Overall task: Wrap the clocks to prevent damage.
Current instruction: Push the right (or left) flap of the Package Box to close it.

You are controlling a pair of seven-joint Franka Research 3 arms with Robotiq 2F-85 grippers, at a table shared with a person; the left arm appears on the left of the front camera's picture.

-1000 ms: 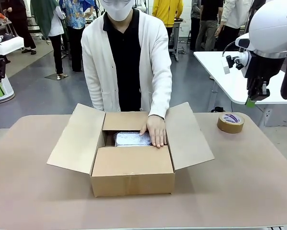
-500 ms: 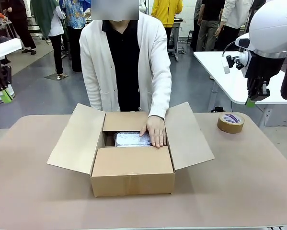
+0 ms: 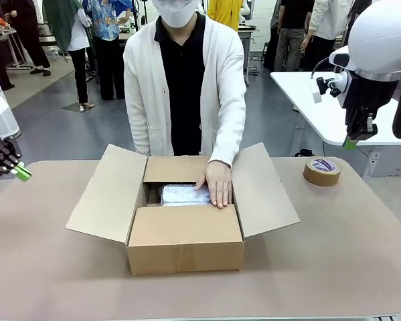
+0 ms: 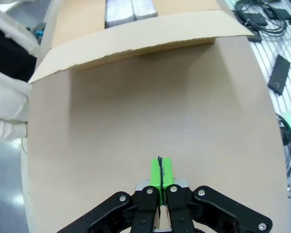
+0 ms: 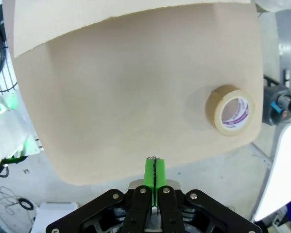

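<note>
The clocks (image 3: 185, 194) lie as a flat silvery-wrapped bundle inside an open brown cardboard box (image 3: 185, 247) at the table's middle; the bundle (image 4: 130, 8) also peeks out at the top of the left wrist view. A person's hand (image 3: 219, 184) rests on the bundle's right end. My left gripper (image 3: 21, 172) hangs low at the far left edge of the table, shut and empty, its green pads (image 4: 159, 171) pressed together. My right gripper (image 3: 349, 142) hovers high at the right, beyond the table's far right corner, shut with nothing between the pads (image 5: 155, 171).
A roll of brown tape (image 3: 322, 170) lies flat near the far right corner, also seen as the tape roll (image 5: 232, 110) from the right wrist. The box's left and right flaps (image 3: 107, 194) stand open. Bare tabletop (image 3: 334, 254) surrounds the box. A white table (image 3: 314, 100) stands behind right.
My left gripper has dropped from high at the left edge down toward the table's left side. The person has straightened a little; the hand stays on the bundle. The right arm is still.
</note>
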